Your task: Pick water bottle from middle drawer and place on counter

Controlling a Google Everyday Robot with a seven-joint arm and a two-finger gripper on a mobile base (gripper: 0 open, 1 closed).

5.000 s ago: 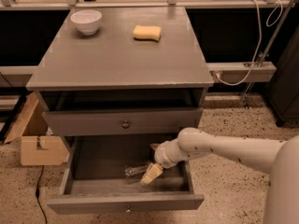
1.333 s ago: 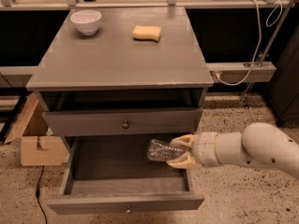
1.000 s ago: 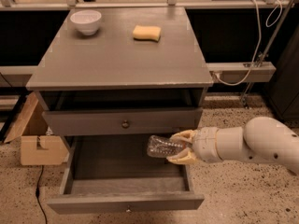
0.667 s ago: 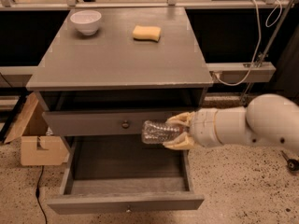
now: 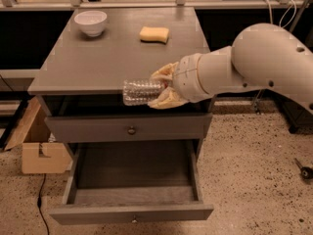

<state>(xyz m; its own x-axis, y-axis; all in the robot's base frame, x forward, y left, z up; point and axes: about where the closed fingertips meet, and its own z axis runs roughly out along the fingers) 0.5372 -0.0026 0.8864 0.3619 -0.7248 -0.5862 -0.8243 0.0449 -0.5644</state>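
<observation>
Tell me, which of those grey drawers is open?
The lower drawer, pulled out with its floor showing; the upper drawer is shut. The gripper holds the water bottle at the front edge of the counter.

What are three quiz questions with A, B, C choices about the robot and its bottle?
1. Where is the water bottle?
A. On the floor.
B. In the gripper, at the counter's front edge.
C. On a chair.

2. What colour is the sponge?
A. Yellow.
B. Blue.
C. Green.

3. How is the middle drawer?
A. Shut.
B. Pulled open, nothing visible inside.
C. Lying upside down.

Answers:
1 B, the gripper's fingers clamp the water bottle sideways at the counter edge.
2 A, it is a yellow block on the counter.
3 B, its bare floor shows.
</observation>
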